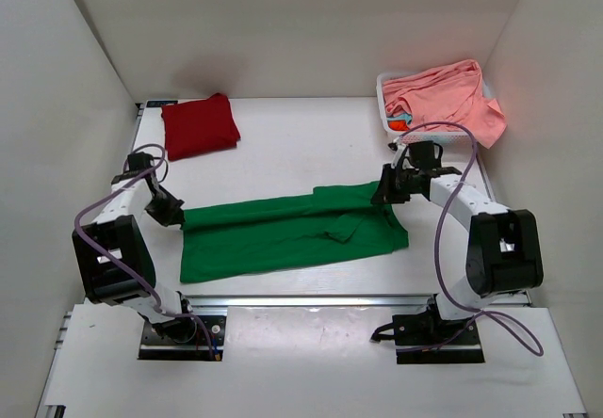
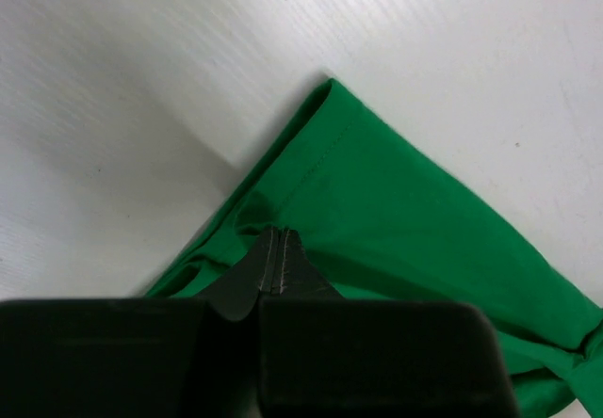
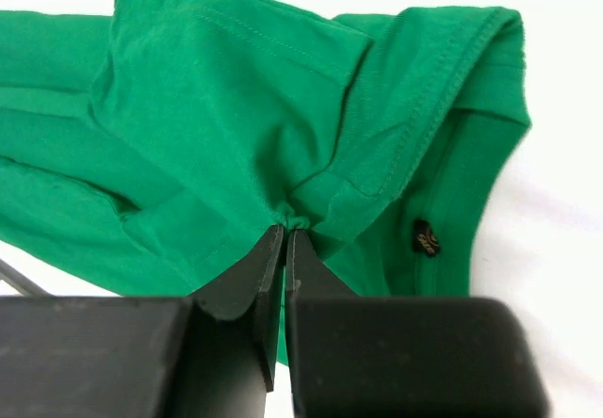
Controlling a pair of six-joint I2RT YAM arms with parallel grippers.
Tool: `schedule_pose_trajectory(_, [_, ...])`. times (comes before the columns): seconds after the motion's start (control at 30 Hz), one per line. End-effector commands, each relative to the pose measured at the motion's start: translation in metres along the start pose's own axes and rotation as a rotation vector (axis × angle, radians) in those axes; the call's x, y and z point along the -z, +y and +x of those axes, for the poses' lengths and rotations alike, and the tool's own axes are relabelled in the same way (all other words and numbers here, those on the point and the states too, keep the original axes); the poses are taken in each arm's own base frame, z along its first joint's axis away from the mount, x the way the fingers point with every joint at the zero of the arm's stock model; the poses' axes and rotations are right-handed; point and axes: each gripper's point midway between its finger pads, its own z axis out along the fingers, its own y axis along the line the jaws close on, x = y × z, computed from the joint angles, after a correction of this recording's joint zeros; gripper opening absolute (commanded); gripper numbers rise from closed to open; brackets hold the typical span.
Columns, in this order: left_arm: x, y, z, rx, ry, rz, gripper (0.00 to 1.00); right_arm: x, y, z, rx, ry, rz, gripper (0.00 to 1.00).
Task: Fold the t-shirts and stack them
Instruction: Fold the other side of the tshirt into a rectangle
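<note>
A bright green t-shirt (image 1: 292, 233) lies as a long band across the middle of the table, folded lengthwise. My left gripper (image 1: 174, 216) is at the shirt's left end, and its jaws (image 2: 276, 234) are shut on the green cloth (image 2: 405, 201) near a hemmed corner. At the right end, my right gripper (image 1: 384, 195) has its jaws (image 3: 285, 232) shut on a pinch of bunched green cloth (image 3: 236, 107) by the sleeve and collar. A dark red t-shirt (image 1: 200, 124) sits folded at the back left. The salmon pink t-shirt (image 1: 443, 98) is heaped in the basket at the back right.
The white lattice basket (image 1: 384, 93) stands in the back right corner, with the pink cloth hanging over its rim. White walls close in the table on the left, back and right. A metal rail (image 1: 311, 299) runs along the near edge by the arm bases.
</note>
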Motion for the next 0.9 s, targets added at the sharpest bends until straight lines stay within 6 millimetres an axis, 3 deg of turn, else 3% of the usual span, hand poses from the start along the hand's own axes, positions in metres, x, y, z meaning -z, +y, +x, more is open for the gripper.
schedule_pose_trajectory(0.0, [0.011, 0.002, -0.004, -0.019, -0.05, 0.014, 0.0, 0.013, -0.002, -0.02, 0.042, -0.103, 0.006, 0.0])
schedule_pose_trajectory(0.2, [0.008, 0.01, 0.0, -0.019, -0.046, -0.017, 0.0, 0.012, 0.002, -0.009, 0.058, -0.095, -0.008, 0.0])
schedule_pose_trajectory(0.33, [-0.002, 0.024, 0.007, 0.017, -0.019, -0.045, 0.0, 0.009, 0.005, 0.018, 0.054, -0.064, -0.025, 0.0])
schedule_pose_trajectory(0.4, [-0.006, 0.028, 0.011, 0.029, 0.002, -0.061, 0.17, 0.011, 0.005, 0.034, 0.042, -0.056, -0.026, 0.02])
schedule_pose_trajectory(0.47, [-0.006, 0.036, 0.01, 0.037, -0.003, -0.1, 0.43, 0.014, 0.005, 0.06, 0.03, -0.03, -0.002, 0.05])
schedule_pose_trajectory(0.5, [-0.004, 0.035, 0.01, 0.045, -0.005, -0.095, 0.48, 0.016, 0.001, 0.074, 0.017, -0.012, 0.014, 0.07])
schedule_pose_trajectory(0.53, [-0.002, 0.034, 0.008, 0.052, -0.018, -0.094, 0.48, 0.023, 0.0, 0.075, 0.019, -0.034, 0.033, 0.11])
schedule_pose_trajectory(0.6, [0.005, 0.026, 0.003, 0.051, -0.04, -0.071, 0.51, 0.029, -0.004, 0.089, -0.005, -0.037, 0.057, 0.17])
schedule_pose_trajectory(0.7, [0.015, -0.003, -0.012, 0.013, -0.066, -0.004, 0.51, 0.043, -0.009, 0.092, -0.032, -0.082, 0.097, 0.21])
schedule_pose_trajectory(0.73, [0.016, -0.008, -0.016, 0.009, -0.073, 0.003, 0.5, 0.045, -0.013, 0.091, -0.045, -0.084, 0.115, 0.23])
schedule_pose_trajectory(0.87, [0.02, -0.057, -0.017, -0.117, -0.088, 0.126, 0.38, 0.047, -0.017, 0.074, -0.106, -0.119, 0.162, 0.27])
